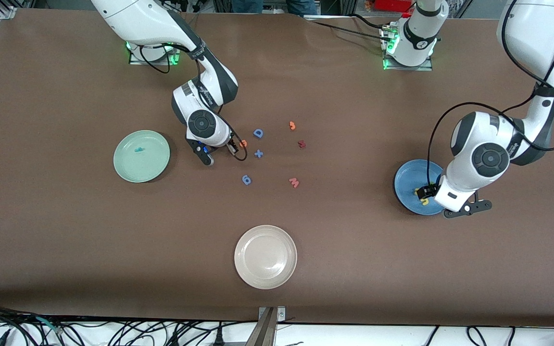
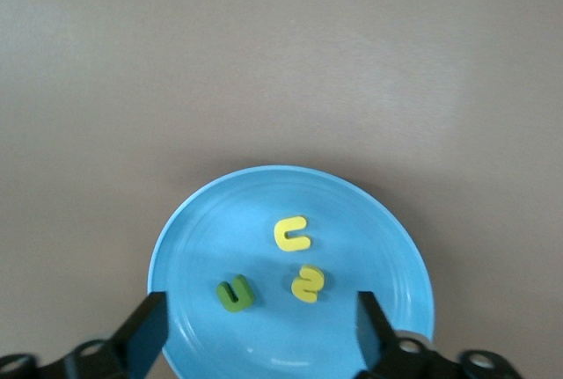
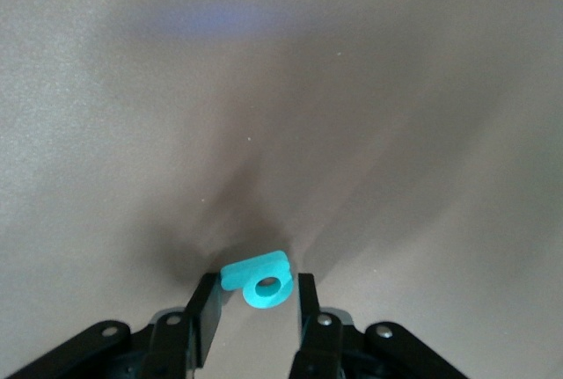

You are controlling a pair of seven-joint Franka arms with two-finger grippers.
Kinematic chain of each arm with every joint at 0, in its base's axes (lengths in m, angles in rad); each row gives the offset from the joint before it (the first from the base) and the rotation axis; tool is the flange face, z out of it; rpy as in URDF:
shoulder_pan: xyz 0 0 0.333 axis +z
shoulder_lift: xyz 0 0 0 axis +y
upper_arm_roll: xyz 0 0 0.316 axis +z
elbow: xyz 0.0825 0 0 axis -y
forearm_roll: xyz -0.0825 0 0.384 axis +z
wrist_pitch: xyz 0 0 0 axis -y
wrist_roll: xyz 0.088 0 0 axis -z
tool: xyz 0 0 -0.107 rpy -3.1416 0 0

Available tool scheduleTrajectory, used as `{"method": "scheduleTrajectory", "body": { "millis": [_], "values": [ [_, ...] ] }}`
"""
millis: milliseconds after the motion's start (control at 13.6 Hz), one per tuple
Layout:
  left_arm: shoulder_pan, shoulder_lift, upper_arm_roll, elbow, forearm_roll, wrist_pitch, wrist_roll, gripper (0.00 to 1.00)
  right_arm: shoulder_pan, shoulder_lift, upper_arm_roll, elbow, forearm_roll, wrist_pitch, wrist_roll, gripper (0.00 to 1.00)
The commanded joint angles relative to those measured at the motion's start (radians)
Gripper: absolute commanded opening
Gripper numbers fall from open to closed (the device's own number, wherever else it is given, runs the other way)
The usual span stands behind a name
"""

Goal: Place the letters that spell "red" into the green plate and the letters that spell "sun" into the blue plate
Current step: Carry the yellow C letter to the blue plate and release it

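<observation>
Left gripper (image 2: 255,326) agape over blue plate (image 2: 202,221); right gripper (image 3: 255,313) part open around teal "d" (image 3: 259,278) beside blue "D" (image 1: 258,133).

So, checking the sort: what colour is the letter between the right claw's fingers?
Teal letter; right wrist view shows it best.

A: Where do the plates sit?
B: One plate (image 1: 128,168) toward the right arm's end of the tabletop (image 1: 65,240), one letter (image 1: 138,149) in it; another plate (image 2: 369,221) toward the left arm's end, three letters (image 2: 291,233) in it.
A: And the third plate (image 1: 253,276)?
B: Between them, nearer the front camera; loose letters (image 1: 258,154) lie farther back.
</observation>
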Motion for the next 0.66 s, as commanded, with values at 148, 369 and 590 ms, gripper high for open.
{"method": "scheduleTrajectory", "body": {
  "millis": [148, 369, 590],
  "values": [
    [-0.047, -0.216, 0.092, -0.147, -0.219, -0.068, 0.316, 1.00, 0.004, -0.011, -0.007, -0.054, -0.007, -0.002, -0.005, 0.42],
    [-0.167, -0.311, 0.256, -0.142, -0.265, -0.248, 0.436, 1.00, 0.004, -0.013, -0.014, -0.068, -0.015, 0.018, -0.014, 0.42],
    [-0.169, -0.354, 0.284, -0.060, -0.281, -0.389, 0.467, 1.00, 0.004, -0.014, -0.014, -0.100, -0.015, 0.084, -0.017, 0.42]
  ]
}}
